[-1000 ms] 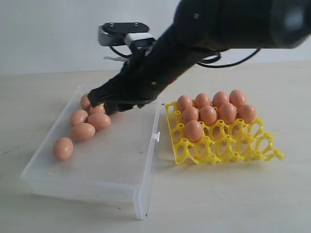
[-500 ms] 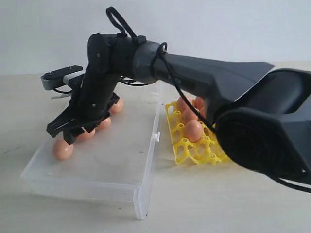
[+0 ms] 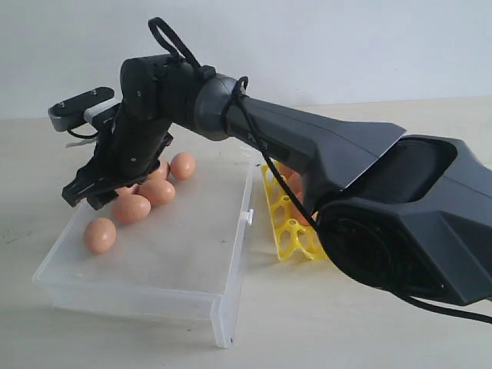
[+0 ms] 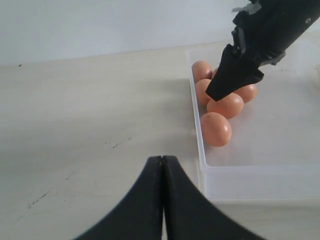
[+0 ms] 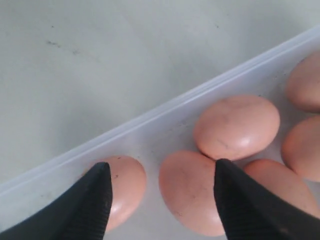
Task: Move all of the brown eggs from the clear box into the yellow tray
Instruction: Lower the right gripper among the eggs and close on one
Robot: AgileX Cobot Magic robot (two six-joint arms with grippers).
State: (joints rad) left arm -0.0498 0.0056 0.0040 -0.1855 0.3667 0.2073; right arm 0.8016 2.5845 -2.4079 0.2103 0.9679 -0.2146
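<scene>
Some brown eggs sit clustered along the left side of the clear box in the exterior view, one lying apart nearer the front. Right pincer is partly open and empty, low over the cluster by the box's side wall, with one egg between its fingers. Yellow tray is just right of the box on the tabletop, mostly hidden by the right arm. Left pincer is fully closed and empty, over bare tabletop beside the box.
</scene>
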